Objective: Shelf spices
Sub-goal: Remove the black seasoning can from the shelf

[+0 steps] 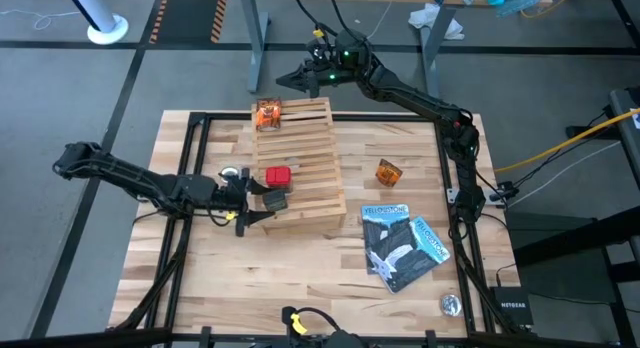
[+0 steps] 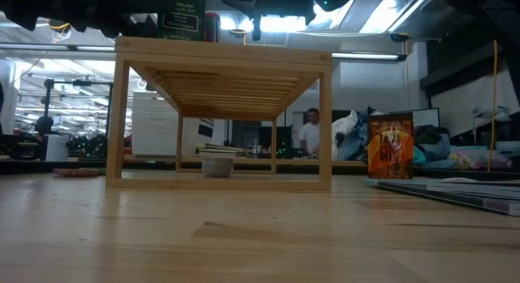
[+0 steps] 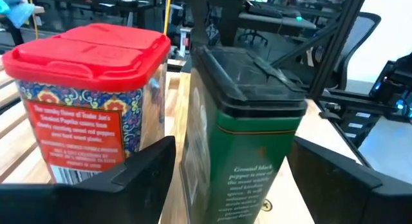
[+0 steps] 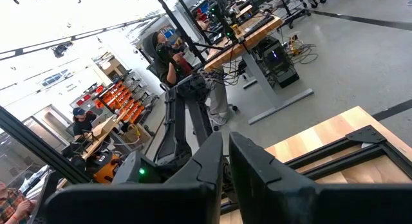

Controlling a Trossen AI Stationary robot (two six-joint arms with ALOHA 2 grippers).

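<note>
We see the left end effector (image 1: 255, 203) at the near-left edge of the wooden shelf (image 1: 305, 148), its fingers (image 3: 138, 169) spread on either side of the dark-lidded green pepper tin (image 3: 241, 130); the wrist view shows the tin standing upright between the two fingers, though we cannot tell whether they actually touch its sides. Just beside that tin, on the shelf's slats, stands the red-lidded paprika tin (image 3: 90, 98), upright and close against the green one. From above, both sit on top of the shelf near its left side. An orange-brown packet (image 1: 267, 113) stands at the shelf's far-left corner. A second orange-brown packet (image 1: 388, 172) stands upright on the bench (image 1: 300, 278), to the right of the shelf and well apart from either arm. The right end effector (image 1: 290, 81) hangs beyond the far edge of the bench, behind the shelf, with its fingers pressed together and holding nothing. Blue-and-black booklets (image 1: 403, 246) lie on the bench's right side.
</note>
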